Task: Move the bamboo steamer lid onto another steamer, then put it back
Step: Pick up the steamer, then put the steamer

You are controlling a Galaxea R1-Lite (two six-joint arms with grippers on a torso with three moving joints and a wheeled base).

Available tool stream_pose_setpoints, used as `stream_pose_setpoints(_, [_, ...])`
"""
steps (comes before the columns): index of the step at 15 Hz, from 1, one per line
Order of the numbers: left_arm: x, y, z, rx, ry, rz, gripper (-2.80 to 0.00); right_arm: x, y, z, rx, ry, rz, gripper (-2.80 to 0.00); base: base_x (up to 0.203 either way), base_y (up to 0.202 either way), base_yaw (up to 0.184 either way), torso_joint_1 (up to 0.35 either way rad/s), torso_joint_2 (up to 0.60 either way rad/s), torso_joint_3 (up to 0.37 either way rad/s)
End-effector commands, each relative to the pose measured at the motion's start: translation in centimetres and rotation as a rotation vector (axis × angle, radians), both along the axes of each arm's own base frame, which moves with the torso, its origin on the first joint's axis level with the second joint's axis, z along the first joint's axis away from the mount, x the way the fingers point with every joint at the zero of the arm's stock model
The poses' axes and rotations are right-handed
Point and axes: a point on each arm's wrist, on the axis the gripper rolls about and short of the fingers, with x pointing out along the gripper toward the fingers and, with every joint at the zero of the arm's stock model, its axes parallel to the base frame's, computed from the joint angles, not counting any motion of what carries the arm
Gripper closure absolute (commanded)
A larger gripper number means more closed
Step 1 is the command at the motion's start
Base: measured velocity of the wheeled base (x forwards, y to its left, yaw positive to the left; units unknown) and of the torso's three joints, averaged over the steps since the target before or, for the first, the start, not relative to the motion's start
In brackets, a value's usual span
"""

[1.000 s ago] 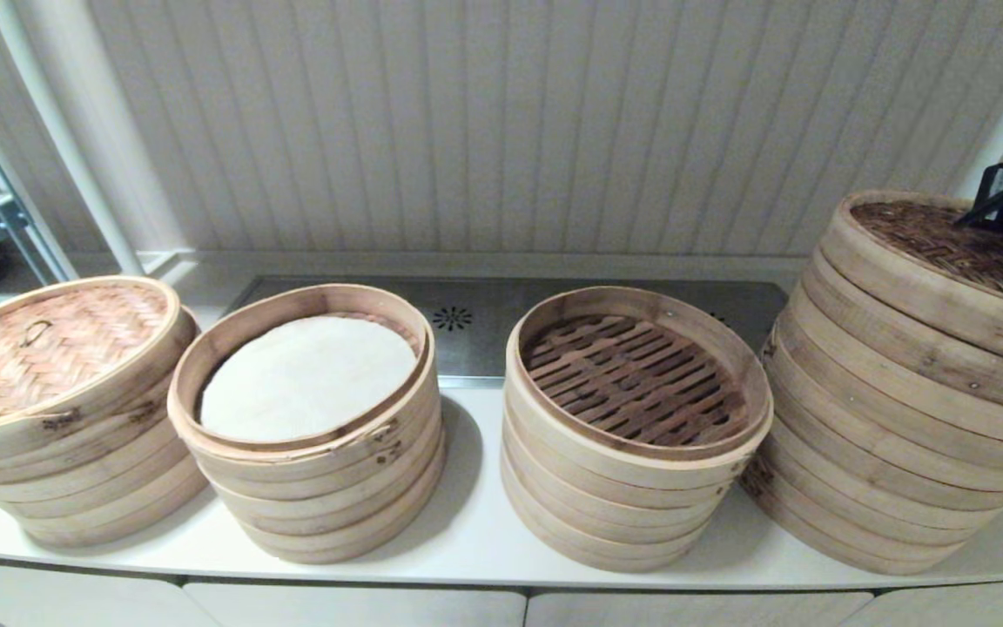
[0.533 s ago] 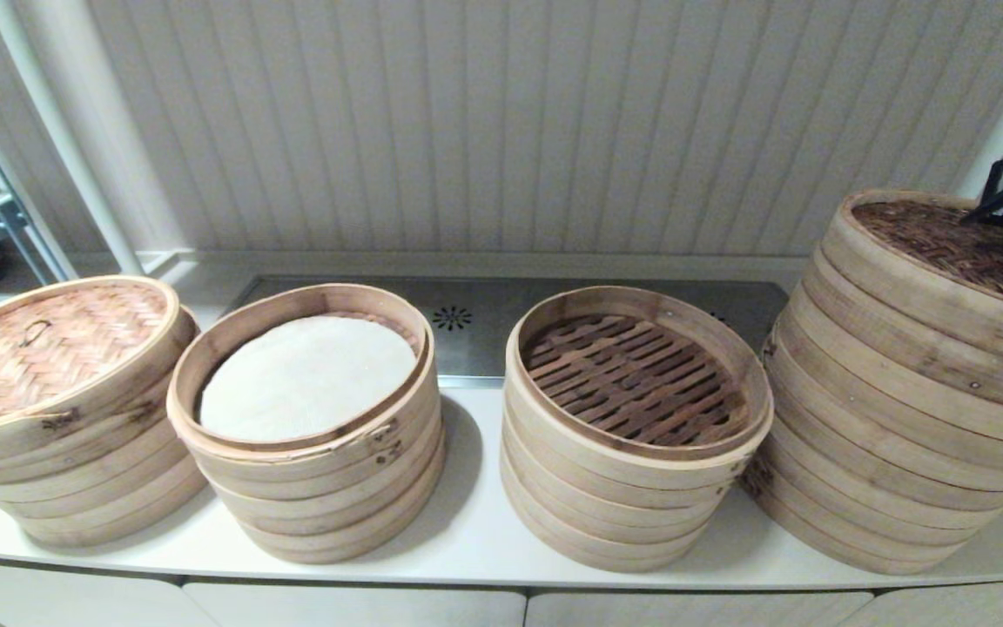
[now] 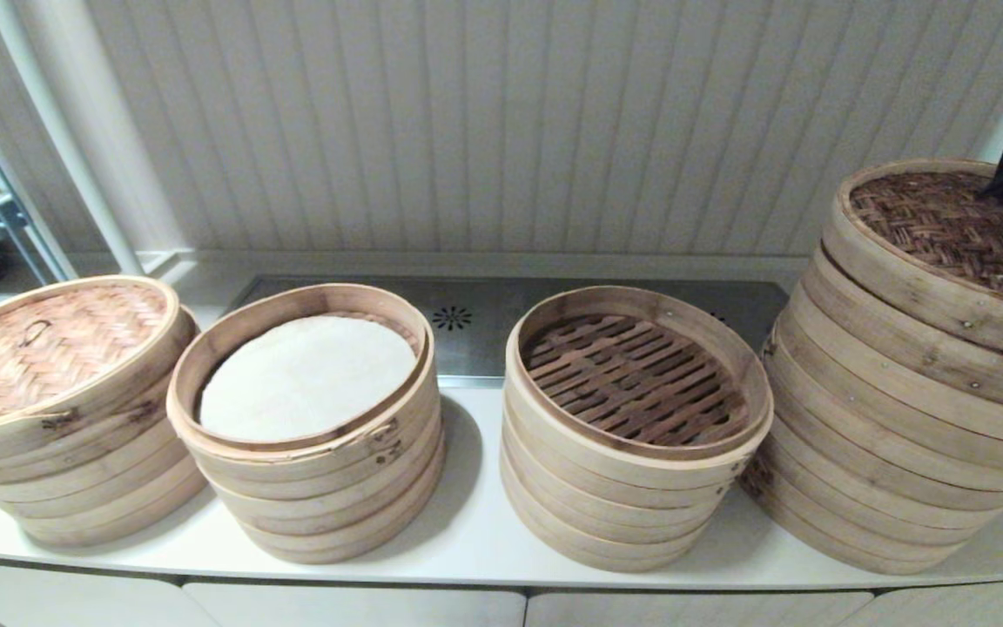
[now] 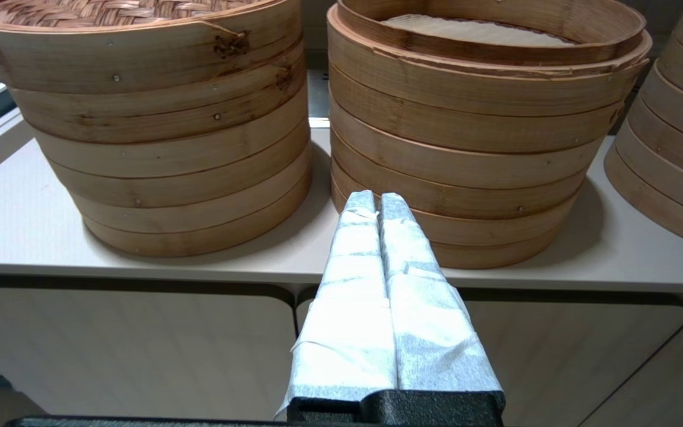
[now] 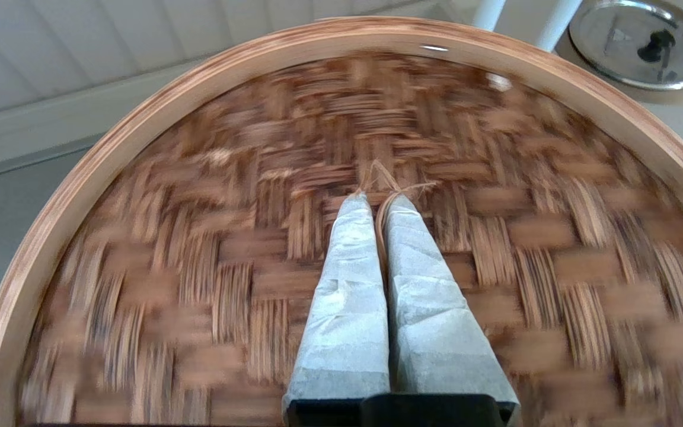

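Dark lid (image 3: 945,235) now higher off rightmost stack, handle in right claw (image 5: 377,198).

Four round stacks of pale bamboo steamer baskets (image 3: 336,470) are being carried side by side by the long white table (image 3: 475,540).

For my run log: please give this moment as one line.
right hand: shut on lid handle | dark lid: rising off right stack | left hand: shut, parked

Right gripper (image 5: 377,201) at worktop's right end, fingers pinched together on lid handle loop (image 5: 384,178). Left gripper (image 4: 375,200) parked low before worktop's front edge, fingers closed, empty.
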Motion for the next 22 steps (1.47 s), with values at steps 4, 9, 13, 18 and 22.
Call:
stream_pose_setpoints(4, [0.3, 0.0, -0.9, 0.001, 0.033, 0.0, 0.0, -1.0, 1.1, 1.0, 0.006, 0.002, 0.039, 0.0, 0.0, 0.0, 0.0, 0.0, 0.0, 0.0])
stream_pose_setpoints(9, [0.3, 0.0, -0.9, 0.001, 0.033, 0.0, 0.0, -1.8, 5.1, 1.7, 0.015, -0.023, 0.185, 0.0, 0.0, 0.0, 0.0, 0.0, 0.0, 0.0])
stream_pose_setpoints(13, [0.3, 0.0, -0.9, 0.001, 0.033, 0.0, 0.0, -2.0, 8.2, 1.6, 0.047, -0.013, 0.3, 0.0, 0.0, 0.0, 0.0, 0.0, 0.0, 0.0])
stream_pose_setpoints(18, [0.3, 0.0, -0.9, 0.001, 0.033, 0.0, 0.0, -2.5, 12.0, 1.4, 0.05, -0.002, 0.449, 0.0, 0.0, 0.0, 0.0, 0.0, 0.0, 0.0])
stream_pose_setpoints(22, [0.3, 0.0, -0.9, 0.001, 0.033, 0.0, 0.0, -2.5, 15.4, 0.5, 0.043, 0.034, 0.567, 0.0, 0.0, 0.0, 0.0, 0.0, 0.0, 0.0])
